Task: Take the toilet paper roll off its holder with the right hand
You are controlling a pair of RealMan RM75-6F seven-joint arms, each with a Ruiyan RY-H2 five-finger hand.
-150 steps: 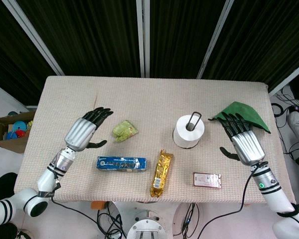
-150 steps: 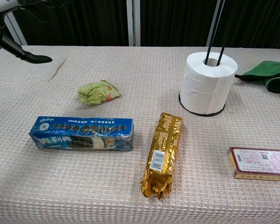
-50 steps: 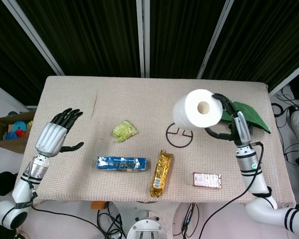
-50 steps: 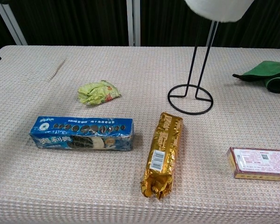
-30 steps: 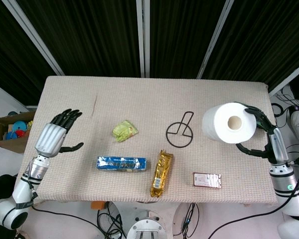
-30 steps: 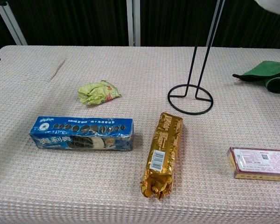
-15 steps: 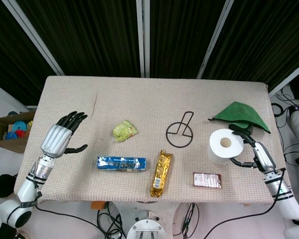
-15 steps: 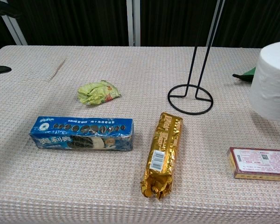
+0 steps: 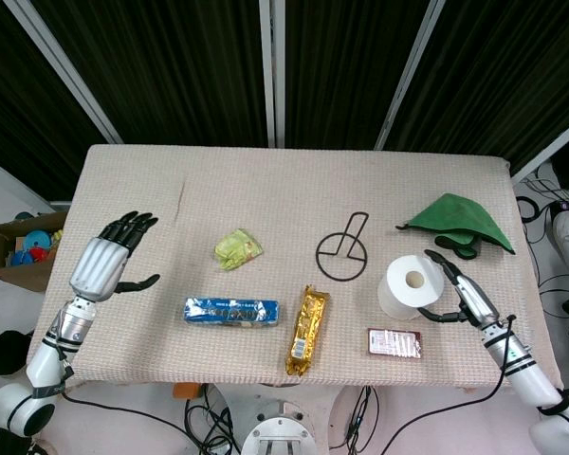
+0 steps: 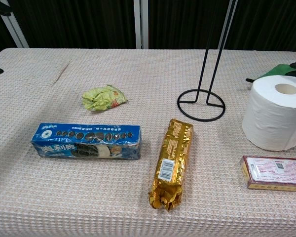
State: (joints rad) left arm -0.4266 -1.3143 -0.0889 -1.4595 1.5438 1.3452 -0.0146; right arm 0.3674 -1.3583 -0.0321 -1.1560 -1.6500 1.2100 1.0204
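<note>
The white toilet paper roll (image 9: 410,285) (image 10: 276,118) stands upright on the table, right of its holder and just behind a small red box. My right hand (image 9: 455,292) wraps its right side, fingers over the far edge and thumb at the near side, still holding it. The black wire holder (image 9: 341,254) (image 10: 201,104) stands bare, ring base on the table and rod upright. My left hand (image 9: 109,261) hovers open, fingers spread, over the table's left edge, holding nothing.
A green cloth (image 9: 455,220) lies behind the roll. The red box (image 9: 394,342) (image 10: 274,173) is in front of it. A gold packet (image 9: 307,329), a blue cookie box (image 9: 230,311) and a crumpled green wrapper (image 9: 237,248) lie mid-table. A cardboard box (image 9: 19,245) sits off the left edge.
My right hand has lowered the roll from above the table's right side down onto the surface, a little nearer the holder. The left hand shifted slightly left.
</note>
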